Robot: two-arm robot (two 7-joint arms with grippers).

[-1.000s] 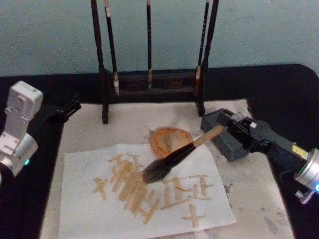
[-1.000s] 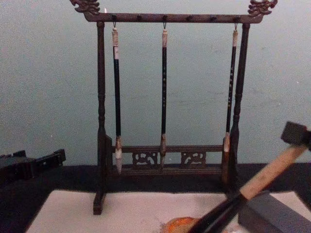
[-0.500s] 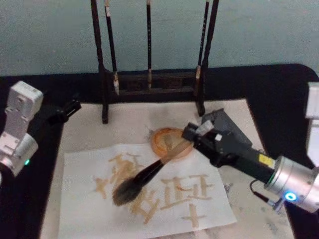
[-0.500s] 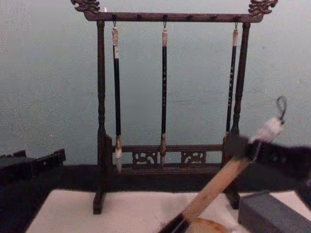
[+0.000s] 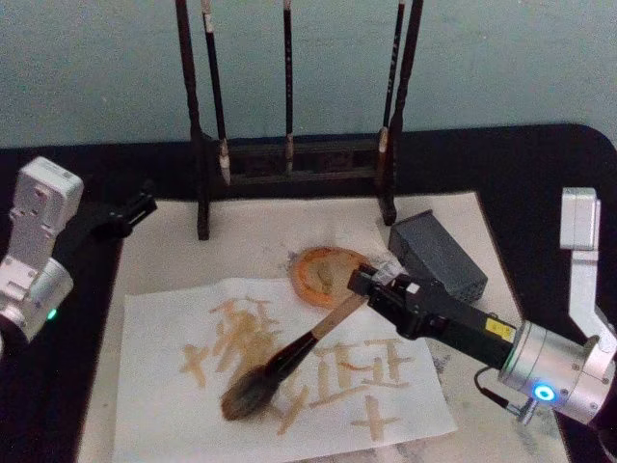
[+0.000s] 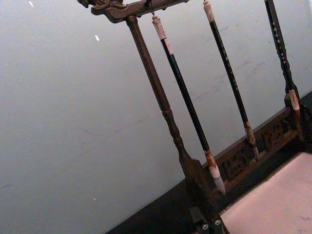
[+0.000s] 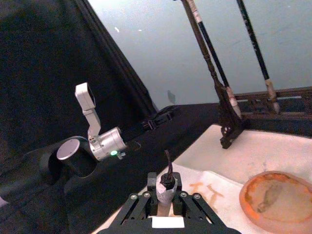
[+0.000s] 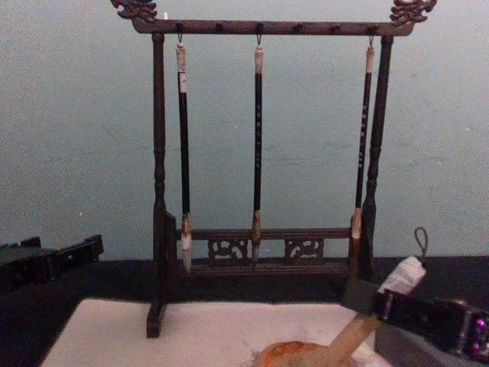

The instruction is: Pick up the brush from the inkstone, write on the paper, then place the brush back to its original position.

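Observation:
The brush (image 5: pixel 289 359) slants down over the paper (image 5: pixel 159 415), its bushy tip (image 5: pixel 246 397) touching the sheet among tan strokes. My right gripper (image 5: pixel 369 287) is shut on the pale handle near its top, just in front of the orange dish (image 5: pixel 323 268). In the right wrist view the fingers (image 7: pixel 179 199) clamp the brush's white corded end (image 7: pixel 166 189). The chest view shows that end (image 8: pixel 405 274) sticking up from the right gripper (image 8: pixel 393 304). The dark grey inkstone block (image 5: pixel 439 253) lies behind the right arm. My left gripper (image 5: pixel 130 210) is parked off the mat's far left corner.
A dark wooden rack (image 5: pixel 289 159) with three thin hanging brushes stands at the back of the off-white mat (image 5: pixel 241 236). It also rises tall in the chest view as the rack (image 8: pixel 260 245). Black tablecloth (image 5: pixel 540 164) surrounds the mat.
My right gripper carried the brush from beside the inkstone leftward and nearer, and lower. The bristles swept from the paper's middle toward its nearer left part. The left arm stayed still.

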